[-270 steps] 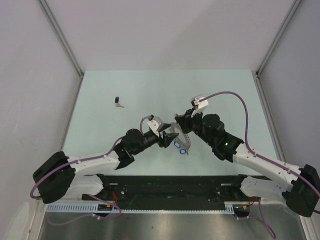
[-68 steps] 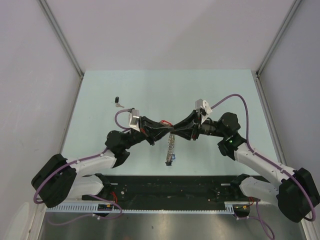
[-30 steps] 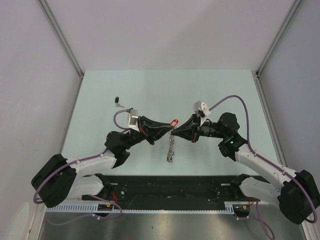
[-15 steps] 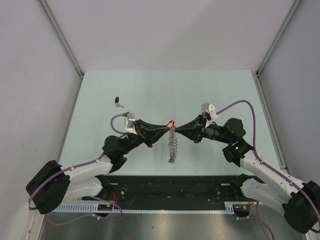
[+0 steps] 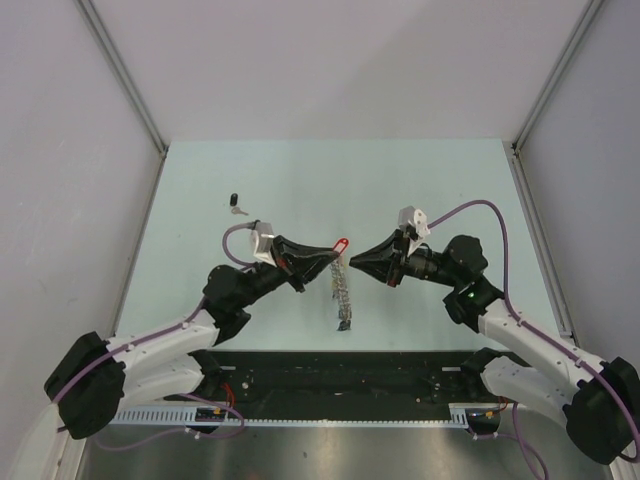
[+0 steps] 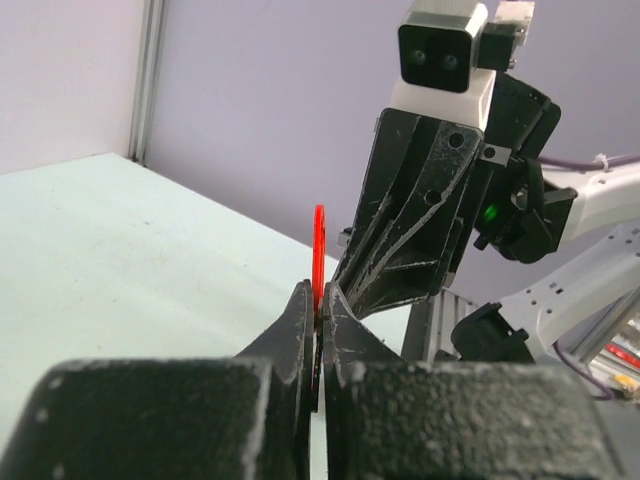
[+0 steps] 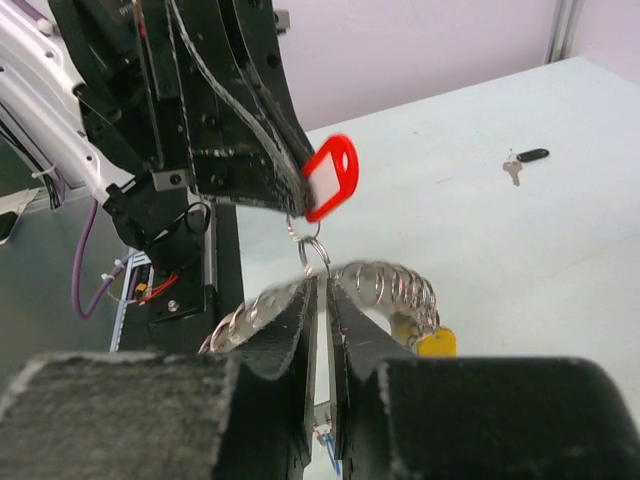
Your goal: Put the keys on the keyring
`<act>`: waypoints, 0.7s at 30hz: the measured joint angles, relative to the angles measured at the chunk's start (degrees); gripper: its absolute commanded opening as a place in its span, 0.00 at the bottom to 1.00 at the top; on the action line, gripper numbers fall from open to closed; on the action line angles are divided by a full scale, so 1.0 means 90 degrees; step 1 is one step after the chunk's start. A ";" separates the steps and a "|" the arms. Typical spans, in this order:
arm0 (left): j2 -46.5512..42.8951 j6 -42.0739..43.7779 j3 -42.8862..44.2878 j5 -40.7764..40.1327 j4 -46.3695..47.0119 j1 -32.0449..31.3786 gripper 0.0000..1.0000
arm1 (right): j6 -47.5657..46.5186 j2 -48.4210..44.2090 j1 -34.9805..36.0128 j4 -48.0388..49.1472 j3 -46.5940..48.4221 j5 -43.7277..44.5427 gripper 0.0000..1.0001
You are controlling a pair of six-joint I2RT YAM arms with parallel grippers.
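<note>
- Keyring [image 5: 341, 290] hangs in the air between the two grippers, above the near middle of the pale green table [image 5: 430, 190]. In the top view it shows as a narrow silver strip of coils running down towards the arm bases.
- In the right wrist view the ring droops as a silver coil, with a yellow key tag [image 7: 435, 343] at its lower right side.
- A red key tag [image 5: 340, 243] sits at the top of the coil. A small split ring [image 7: 313, 252] hangs under it and joins the coil.
- The left gripper [image 5: 331, 254] is clamped on the red key tag. In its own wrist view the fingers [image 6: 300, 320] are pressed together, and the tag stands edge-on as a thin red line above them.
- The right gripper [image 5: 353, 260] points at the left one from the other side, its tips just beside the top of the keyring. Its fingers [image 7: 300, 310] show a thin slit of light between them, so they stand narrowly apart.
- The small split ring lies right at those tips. Whether it touches them cannot be told.
- A loose black-headed key [image 5: 236, 204] lies flat on the table, well apart from both grippers, to the far left.
</note>
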 measured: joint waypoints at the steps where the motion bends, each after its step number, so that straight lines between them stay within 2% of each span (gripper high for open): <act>1: -0.0019 0.0051 0.0061 0.0017 -0.0083 0.0010 0.00 | -0.0012 0.0002 -0.0010 -0.0051 0.0000 -0.0019 0.16; 3: -0.0029 0.0221 0.0233 0.0073 -0.0357 0.0027 0.00 | -0.0039 0.0005 -0.0027 -0.0146 0.0000 -0.0073 0.20; 7: -0.0027 0.0420 0.0401 0.0272 -0.0627 0.0034 0.00 | -0.0134 0.0034 -0.0034 -0.0357 0.0007 -0.0204 0.37; 10: -0.0010 0.0551 0.0532 0.0522 -0.0852 0.0034 0.00 | -0.0243 0.0075 -0.0034 -0.0539 0.0046 -0.0270 0.43; 21: 0.0104 0.0865 0.0838 0.1234 -0.1362 0.0041 0.00 | -0.0624 0.0517 -0.0199 -0.0794 0.0629 -0.0702 0.44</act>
